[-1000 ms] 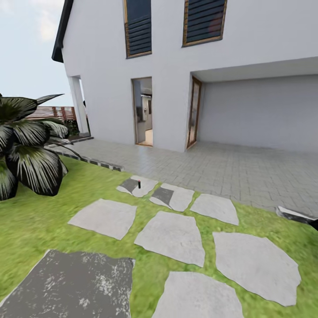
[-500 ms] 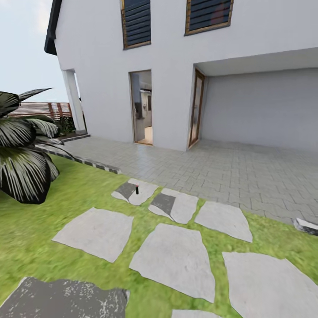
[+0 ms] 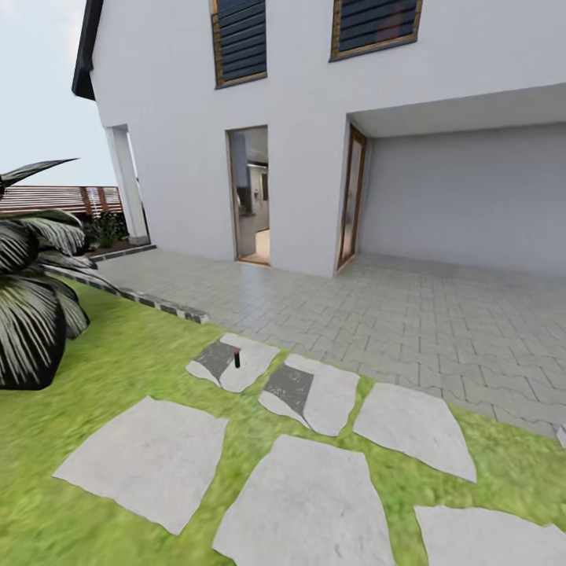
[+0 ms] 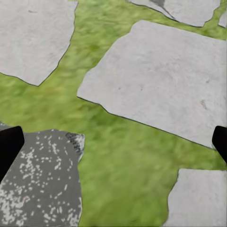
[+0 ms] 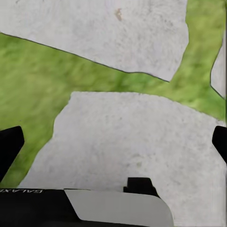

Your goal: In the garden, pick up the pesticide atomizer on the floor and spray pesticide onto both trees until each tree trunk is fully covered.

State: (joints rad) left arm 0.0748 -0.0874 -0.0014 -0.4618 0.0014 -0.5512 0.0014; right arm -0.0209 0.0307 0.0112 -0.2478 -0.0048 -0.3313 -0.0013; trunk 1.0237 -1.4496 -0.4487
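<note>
Left gripper [image 4: 113, 142], black fingertips at the two side edges of its wrist view, spread wide, nothing between them; below it green lawn grass [image 4: 127, 179], a pale grey flat stepping stone [image 4: 156, 80] and a dark grey white-speckled slab [image 4: 38, 184]. Right gripper [image 5: 113, 142] likewise wide open and empty, black fingertips at both edges, hanging over another pale grey irregular paving stone [image 5: 132, 142] with grass strips [image 5: 61, 71] around it; black and white part of the robot body [image 5: 118, 208] sits at the frame edge.

Head view: small dark spray bottle with a red dot at its top [image 3: 237, 358], the pesticide atomizer, stands upright on a far stepping stone [image 3: 236, 363] that is half dark grey, half pale, near the edge of the lawn [image 3: 102, 369] and well apart from both grippers. More pale stepping stones [image 3: 310, 503] lie in the grass between the camera and the bottle. Grey brick-pattern patio [image 3: 377, 314] runs behind it up to a white two-storey house [image 3: 314, 118] with an open wood-framed doorway [image 3: 250, 196], a recessed covered bay [image 3: 464, 196] and two dark slatted windows [image 3: 240, 39]. Dark green palm fronds with pale streaks [image 3: 31, 299] sit at the left edge; brown horizontal-slat fence [image 3: 55, 198] behind them.
</note>
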